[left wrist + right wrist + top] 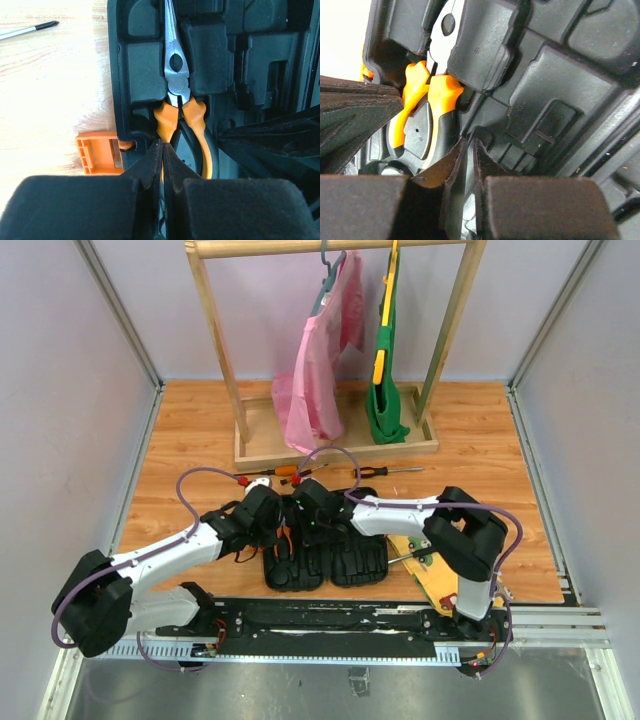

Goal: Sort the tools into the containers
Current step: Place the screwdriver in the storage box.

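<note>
- The tool case (340, 560) lies open on the tabletop (190, 440), front and centre, with its two halves side by side.
- The pliers (175, 80) lie in a moulded slot of the left half, nose to the rear and handles to the near side.
- A latch (97, 152) juts from the case's outer edge, beside the pliers' handles.
- The left claw (162, 155) is over the pliers' handles. The right claw (468, 155) is just beside them, over the same half.
- Screwdrivers (385, 471) lie on the tabletop behind the case, between it and the rack (335, 448).
- The rack stands at the back, with garments (325, 370) hanging from it.
- A board (432, 575) lies to the right of the case, partly under the right arm.
</note>
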Robot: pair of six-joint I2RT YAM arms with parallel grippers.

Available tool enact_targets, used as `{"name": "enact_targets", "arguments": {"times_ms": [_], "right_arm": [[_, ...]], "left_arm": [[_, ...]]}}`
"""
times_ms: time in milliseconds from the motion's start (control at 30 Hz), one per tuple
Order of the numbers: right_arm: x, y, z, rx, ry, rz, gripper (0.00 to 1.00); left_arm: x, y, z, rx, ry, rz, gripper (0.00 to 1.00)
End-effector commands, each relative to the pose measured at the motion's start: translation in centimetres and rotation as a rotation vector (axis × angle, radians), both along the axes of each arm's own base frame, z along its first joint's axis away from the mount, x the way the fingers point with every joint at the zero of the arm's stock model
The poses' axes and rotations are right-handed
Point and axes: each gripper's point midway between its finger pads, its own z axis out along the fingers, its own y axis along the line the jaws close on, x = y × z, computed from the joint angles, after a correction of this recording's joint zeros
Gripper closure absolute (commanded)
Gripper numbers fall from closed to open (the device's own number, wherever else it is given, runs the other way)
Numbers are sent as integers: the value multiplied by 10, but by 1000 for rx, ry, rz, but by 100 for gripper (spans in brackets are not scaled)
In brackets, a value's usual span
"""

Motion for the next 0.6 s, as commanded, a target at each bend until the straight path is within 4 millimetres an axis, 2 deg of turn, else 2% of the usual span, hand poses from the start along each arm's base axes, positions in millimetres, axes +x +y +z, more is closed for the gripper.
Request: {"name": "enact_targets", "arguments": {"times_ms": [0, 133, 300, 467, 567], "right_arm": [[7, -11, 11, -22, -70, -29, 87], [13, -3, 37, 79, -132, -36, 79], [8, 16, 52, 188, -116, 0, 77], [5, 33, 46, 226, -70, 31, 77], [5, 32, 37, 188, -50, 24, 77]], "left_arm": [[-7, 2, -8, 20, 31, -5, 95], [-7, 2, -8, 21, 29, -5, 95], [-8, 4, -7, 22, 26, -4, 95], [-8, 4, -6, 21, 24, -4, 95], [-9, 4, -6, 20, 24, -5, 95]]}}
